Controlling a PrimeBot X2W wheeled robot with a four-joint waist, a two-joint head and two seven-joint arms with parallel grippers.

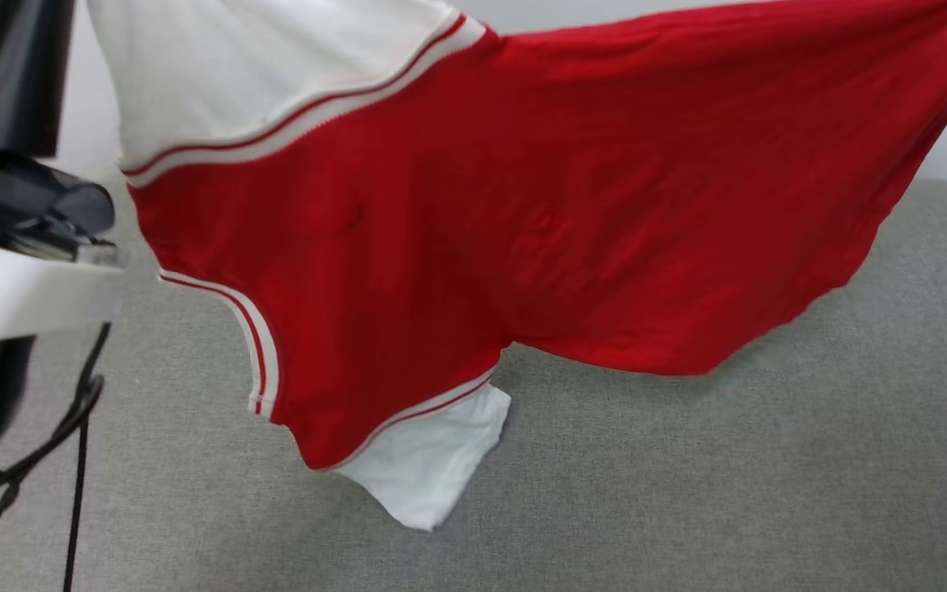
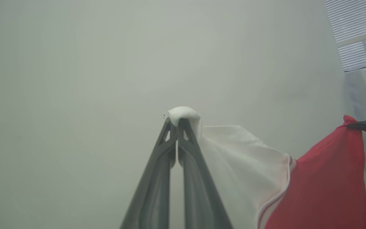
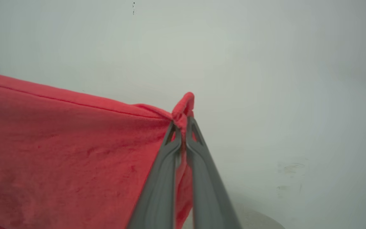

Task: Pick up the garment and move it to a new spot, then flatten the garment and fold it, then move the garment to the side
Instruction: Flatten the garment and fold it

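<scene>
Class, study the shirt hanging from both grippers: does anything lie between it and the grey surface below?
Nothing visible does. The left gripper and right gripper are shut on the shirt, and the grey surface under it shows no object; black cables hang off to the left.

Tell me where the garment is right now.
In the head view the garment hangs spread above the grey surface, held between the left gripper on a white sleeve and the right gripper on a red corner.
</scene>
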